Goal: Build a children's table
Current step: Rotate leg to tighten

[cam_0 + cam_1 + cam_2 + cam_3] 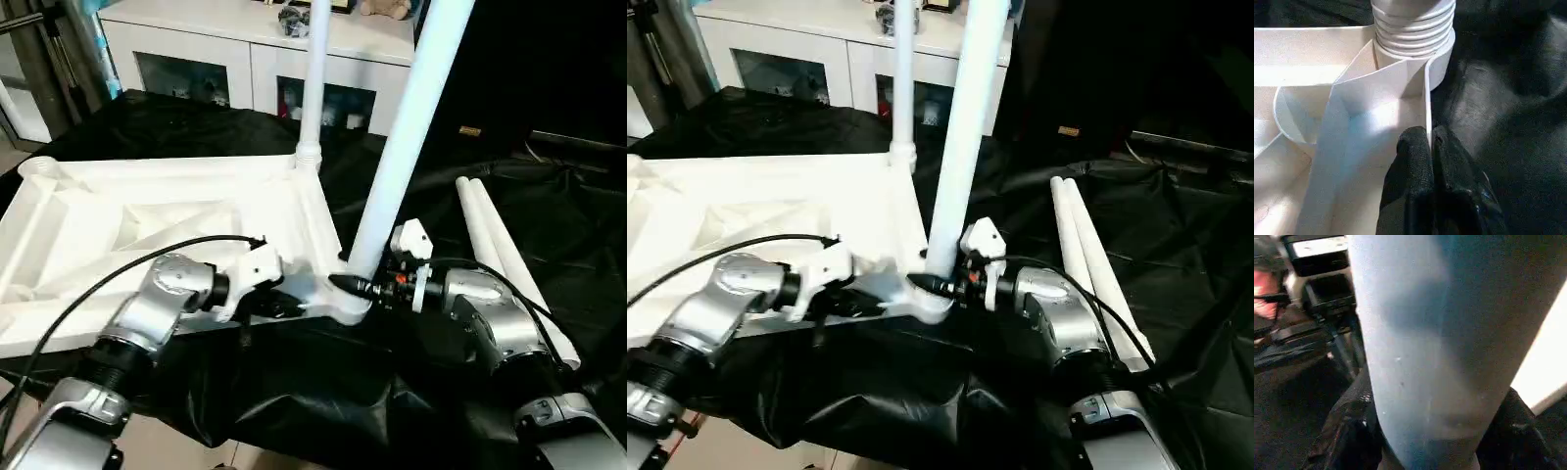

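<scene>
The white plastic rectangular tabletop lies upside down, ribbed underside up, on the black cloth-covered work surface. A first white tapered tube leg stands upright in the far corner socket. A second white tube leg stands tilted in the near round corner socket, and two further white tube legs lie side by side on the cloth just beside the right arm.

The right gripper is clamped on the base of the tilted leg, one finger on each side of the tube. The left gripper is pinched together on the thin raised rim of the tabletop, beside the near socket, whose ridged leg end is partly exposed.

Procedure, as judged: bring the tilted leg upright over the socket axis before pressing or turning it home. Maintain the rim pinch so the tabletop cannot slide. A leg forced in at an angle may jam on its ridges.
</scene>
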Controlling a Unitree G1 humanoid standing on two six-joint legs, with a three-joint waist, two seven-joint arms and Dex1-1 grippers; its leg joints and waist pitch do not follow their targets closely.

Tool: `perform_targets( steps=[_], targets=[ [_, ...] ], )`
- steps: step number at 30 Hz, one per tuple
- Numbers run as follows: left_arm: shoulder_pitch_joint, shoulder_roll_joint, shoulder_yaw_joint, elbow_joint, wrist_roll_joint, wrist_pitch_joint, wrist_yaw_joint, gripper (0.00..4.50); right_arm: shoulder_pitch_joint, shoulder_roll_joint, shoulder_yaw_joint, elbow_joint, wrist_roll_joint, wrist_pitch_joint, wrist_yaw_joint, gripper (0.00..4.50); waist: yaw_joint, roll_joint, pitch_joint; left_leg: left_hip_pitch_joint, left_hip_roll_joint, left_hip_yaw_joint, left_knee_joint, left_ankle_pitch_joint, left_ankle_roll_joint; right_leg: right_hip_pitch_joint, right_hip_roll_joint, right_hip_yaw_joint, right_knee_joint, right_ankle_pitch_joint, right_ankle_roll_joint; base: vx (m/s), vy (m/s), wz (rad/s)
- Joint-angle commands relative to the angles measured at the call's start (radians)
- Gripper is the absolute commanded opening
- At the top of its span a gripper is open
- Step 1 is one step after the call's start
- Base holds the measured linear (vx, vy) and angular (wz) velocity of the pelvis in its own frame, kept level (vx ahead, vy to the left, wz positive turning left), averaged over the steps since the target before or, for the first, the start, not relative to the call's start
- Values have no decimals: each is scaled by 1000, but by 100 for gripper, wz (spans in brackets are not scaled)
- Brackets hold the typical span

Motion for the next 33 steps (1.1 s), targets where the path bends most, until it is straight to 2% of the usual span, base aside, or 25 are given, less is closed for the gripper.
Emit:
perform_targets(
  steps=[1, 2, 3, 4, 8, 11, 14, 16, 17, 18, 20, 21, 22, 23, 24, 25, 26, 27, 30, 32, 33],
  targets=[
    [-27, -4, -17, -8, -25, -22, -51, 0, 37, -7, 49, 54, -17, 36, 41, 191, -1, 11, -43, 1, 25, 0, -77, -191, 27, 45, -72, 42, -79, -175, -203, 0, 0, 0],
    [-29, -3, -16, -5, -26, -26, -55, 0, 37, -7, 49, 56, -19, 27, 44, 191, -1, 9, -43, 1, 25, -1, -77, -193, 26, 46, -71, 42, -78, -171, -206, 0, 0, 0],
    [-32, -2, -13, 1, -27, -31, -60, 0, 37, -6, 47, 59, -21, 21, 48, 191, 0, 14, -43, 2, 25, -1, -78, -195, 24, 45, -72, 42, -79, -169, -208, 0, 0, 0],
    [-35, -2, -11, 5, -28, -36, -66, 0, 37, -6, 46, 61, -22, 17, 52, 191, 0, 11, -43, 2, 25, 0, -78, -197, 22, 46, -71, 42, -79, -166, -211, 0, 0, 0],
    [-53, 0, -5, 29, -27, -49, -77, 0, 37, -2, 42, 70, -25, 4, 67, 191, 2, 12, -43, 3, 25, 0, -78, -203, 21, 45, -72, 42, -80, -163, -216, 0, 0, 0],
    [-74, -12, 9, 63, -8, -39, -21, 0, 26, 14, 20, 108, -29, -8, 25, 191, 2, 14, -42, 4, 26, 0, -79, -213, 15, 46, -73, 43, -80, -171, -219, 0, 0, 0],
    [-86, -27, 21, 79, -1, -22, 25, 0, 12, 28, -1, 144, -34, -16, -33, 191, 1, 14, -39, 8, 26, -1, -81, -248, 6, 40, -74, 44, -87, -238, -210, 0, 0, 0],
    [-105, -51, 34, 100, 13, 15, 97, 0, -14, 49, -25, 209, -62, -56, -158, 191, 0, 15, -37, 11, 26, -2, -83, -272, -10, 37, -76, 43, -92, -298, -197, 0, 0, 0],
    [-107, -54, 36, 102, 14, 20, 106, 0, -16, 51, -27, 215, -64, -57, -172, 191, -1, 14, -37, 9, 25, -3, -83, -275, -13, 38, -77, 43, -93, -314, -192, 0, 0, 0],
    [-126, -89, 53, 114, 14, 67, 171, 0, -40, 72, -41, 266, -87, -64, -287, 191, -2, 15, -35, 7, 25, -6, -86, -286, -20, 37, -78, 43, -98, -364, -172, 0, 0, 0],
    [-154, -140, 67, 134, 21, 124, 260, 0, -72, 104, -53, 323, -108, -56, -427, 191, -7, 14, -36, 8, 24, -8, -87, -283, -36, 37, -77, 43, -98, -381, -165, 0, 0, 0],
    [-171, -168, 71, 149, 28, 152, 307, 0, -90, 124, -62, 351, -109, -42, -489, 191, -6, 19, -38, 8, 23, -9, -86, -271, -40, 36, -77, 43, -97, -365, -164, 0, 0, 0],
    [-186, -195, 74, 164, 33, 179, 351, 0, -106, 144, -72, 375, -104, -22, -535, 191, -10, 17, -37, 7, 23, -6, -85, -271, -41, 34, -74, 45, -95, -352, -169, 0, 0, 0],
    [-207, -237, 83, 187, 37, 222, 422, 0, -130, 171, -79, 411, -107, -9, -602, 191, -3, 21, -38, 11, 21, -7, -83, -274, -37, 33, -74, 43, -99, -347, -170, 0, 0, 0],
    [-216, -257, 87, 197, 39, 243, 455, 0, -141, 182, -81, 426, -110, -4, -632, 191, -7, 22, -37, 12, 21, -2, -81, -271, -40, 31, -74, 46, -98, -331, -180, 0, 0, 0],
    [-228, -286, 94, 214, 42, 268, 504, 0, -158, 199, -82, 452, -116, -3, -672, 191, -2, 20, -38, 10, 19, -5, -81, -269, -36, 35, -73, 43, -99, -323, -180, 0, 0, 0],
    [-236, -304, 98, 224, 44, 282, 535, 0, -168, 209, -83, 468, -120, -4, -696, 191, -2, 19, -38, 9, 19, -2, -80, -264, -30, 33, -72, 44, -97, -307, -183, 0, 0, 0],
    [-246, -343, 105, 242, 45, 296, 588, 0, -190, 231, -85, 496, -128, -4, -740, 191, 2, 22, -39, 12, 19, -1, -78, -267, -24, 32, -72, 44, -98, -298, -184, 0, 0, 0],
    [-255, -384, 100, 263, 60, 297, 642, 0, -217, 266, -102, 527, -120, 7, -785, 191, 3, 21, -40, 9, 17, 1, -77, -255, -9, 34, -70, 44, -97, -259, -188, 0, 0, 0],
    [-257, -387, 95, 265, 69, 300, 646, 0, -227, 279, -107, 539, -121, 6, -795, 191, 1, 23, -40, -1, 17, -3, -81, -244, -3, 42, -70, 42, -95, -258, -178, 0, 0, 0],
    [-257, -387, 95, 266, 69, 302, 646, 0, -229, 281, -108, 543, -124, 4, -797, 191, 1, 23, -39, -2, 17, -3, -81, -245, -2, 41, -70, 41, -96, -266, -173, 0, 0, 0]
  ],
)
